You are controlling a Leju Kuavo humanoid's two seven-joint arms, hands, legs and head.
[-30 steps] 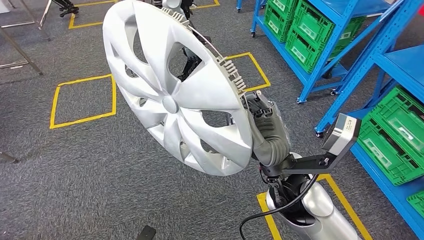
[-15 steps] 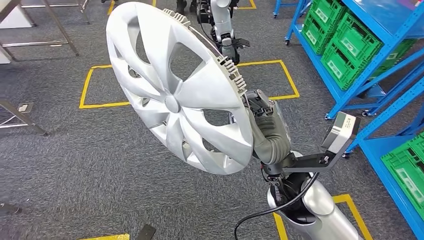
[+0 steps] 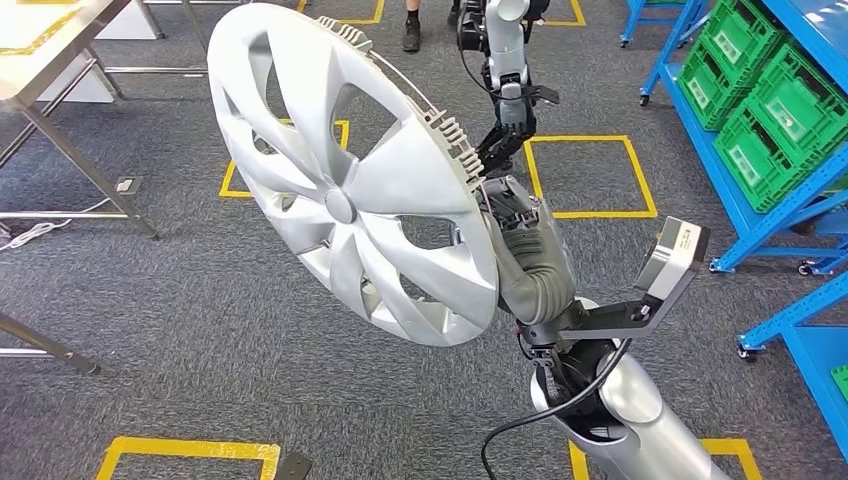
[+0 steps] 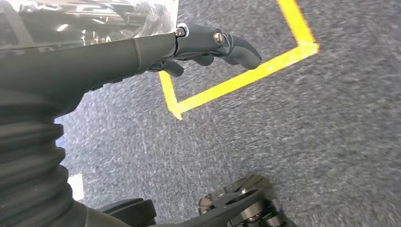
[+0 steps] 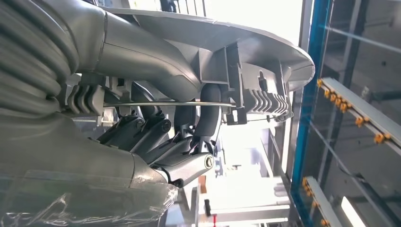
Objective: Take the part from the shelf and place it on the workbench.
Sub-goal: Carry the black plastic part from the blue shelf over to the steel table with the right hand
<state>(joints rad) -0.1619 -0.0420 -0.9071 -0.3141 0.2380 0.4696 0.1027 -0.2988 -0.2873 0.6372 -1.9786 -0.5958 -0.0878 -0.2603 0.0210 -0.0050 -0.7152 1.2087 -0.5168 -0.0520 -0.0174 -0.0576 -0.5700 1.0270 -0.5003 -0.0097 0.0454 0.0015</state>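
Note:
The part is a large silver wheel cover (image 3: 340, 190) with spoke cut-outs, held up on edge and tilted in front of me. My right hand (image 3: 525, 250) grips its rim at the lower right side. In the right wrist view the fingers (image 5: 189, 123) wrap around the clip ring on the back of the wheel cover (image 5: 255, 42). My left hand (image 4: 208, 42) hangs over the grey carpet with its fingers loosely bent and nothing in them. A metal workbench (image 3: 60, 60) stands at the far left.
Blue shelves (image 3: 760, 70) with green crates (image 3: 775, 120) run along the right. Another robot (image 3: 505, 60) stands ahead, and a person's shoe (image 3: 412, 35) shows beside it. Yellow tape squares (image 3: 590, 175) mark the grey carpet. Workbench legs (image 3: 90, 175) reach the floor at left.
The whole view has swung: the shelves have slid off to the right and the workbench has come in at the left. The wheel cover stays in my right hand's grip.

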